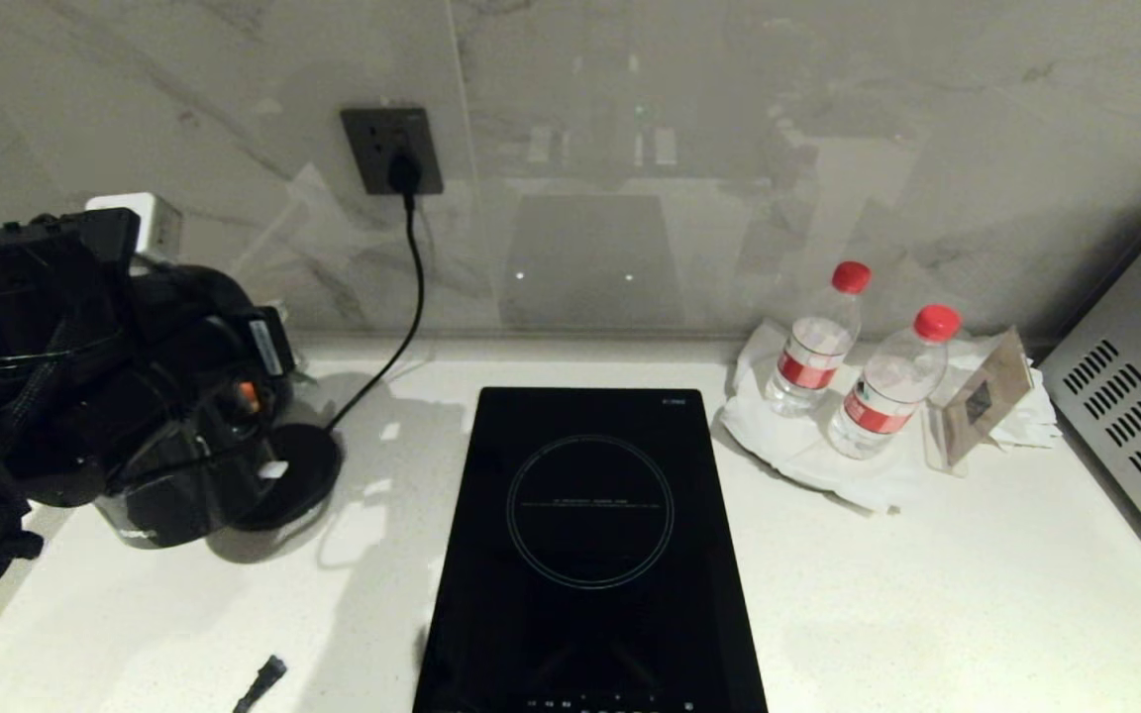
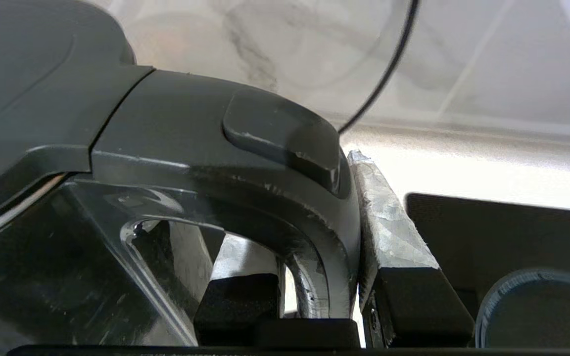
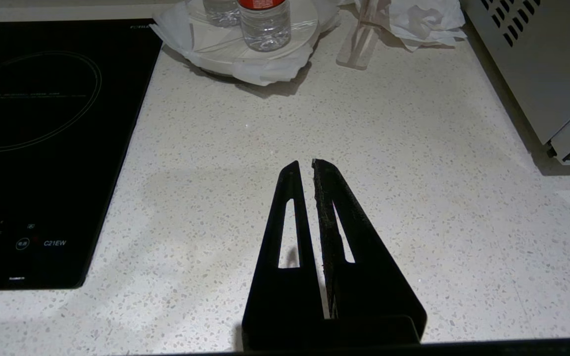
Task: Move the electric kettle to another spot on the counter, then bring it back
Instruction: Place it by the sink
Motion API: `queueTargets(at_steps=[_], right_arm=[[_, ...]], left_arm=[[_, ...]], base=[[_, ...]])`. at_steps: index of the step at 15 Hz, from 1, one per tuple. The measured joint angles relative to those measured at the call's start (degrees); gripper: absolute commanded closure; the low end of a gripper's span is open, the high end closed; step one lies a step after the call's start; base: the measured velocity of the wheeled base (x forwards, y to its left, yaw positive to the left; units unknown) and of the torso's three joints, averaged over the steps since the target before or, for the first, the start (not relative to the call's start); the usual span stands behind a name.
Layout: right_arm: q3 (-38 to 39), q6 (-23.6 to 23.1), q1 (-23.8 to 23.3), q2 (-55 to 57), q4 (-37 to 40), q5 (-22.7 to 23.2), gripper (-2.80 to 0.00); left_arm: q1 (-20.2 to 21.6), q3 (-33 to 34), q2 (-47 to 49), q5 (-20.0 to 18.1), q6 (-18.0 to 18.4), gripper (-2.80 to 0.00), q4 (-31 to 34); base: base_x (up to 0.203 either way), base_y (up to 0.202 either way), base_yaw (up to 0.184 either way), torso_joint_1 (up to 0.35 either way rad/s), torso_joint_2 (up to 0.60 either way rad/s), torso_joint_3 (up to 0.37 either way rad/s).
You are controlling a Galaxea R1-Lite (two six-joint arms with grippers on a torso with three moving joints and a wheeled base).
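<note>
The left arm [image 1: 26, 396] is filling the near left of the head view, its black bulk hiding most of the kettle [image 1: 159, 515], whose glossy lower body is showing beneath it, at the left end of the desk [image 1: 927, 594], seemingly just off the surface above its own dark reflection. The white speckled desk is stretching wide under everything, with the black hob panel [image 1: 590, 555] lying flat in its middle. A grey vented appliance [image 1: 1135, 416] is sitting at the far right edge. In the left wrist view the left claw [image 2: 314, 296] is clamping the kettle's loop handle [image 2: 265, 188], one pad [image 2: 389, 232] pressing against the handle's outer side. Just right of the kettle, the round black base disc [image 1: 298, 470] is lying on the desk, its cord [image 1: 412, 287] running up to a wall socket [image 1: 392, 149]. Two red-capped water bottles [image 1: 853, 356] are standing on a white plate [image 1: 808, 446] right of the hob. The right claw [image 3: 309, 168] is hanging over bare desk with its tips nearly touching, holding nothing.
</note>
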Motion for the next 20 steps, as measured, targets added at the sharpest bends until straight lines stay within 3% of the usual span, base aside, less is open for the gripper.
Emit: queueTargets(at_steps=[4, 9, 20], right_arm=[[0.0, 0.06, 0.0, 0.0, -0.02, -0.01, 0.0], [0.0, 0.05, 0.0, 0.0, 0.0, 0.0, 0.0], [0.0, 0.06, 0.0, 0.0, 0.0, 0.01, 0.0]], left_arm=[[-0.83, 5.81, -4.06, -2.72, -0.04, 0.0, -0.28], [-0.91, 9.66, -6.87, -2.26, -0.13, 0.0, -0.3], [-0.83, 14.85, -9.65, -2.0, -1.2, 0.0, -0.37]], base=[[0.0, 0.0, 0.0, 0.0, 0.0, 0.0], [0.0, 0.0, 0.0, 0.0, 0.0, 0.028], [0.0, 0.0, 0.0, 0.001, 0.0, 0.191]])
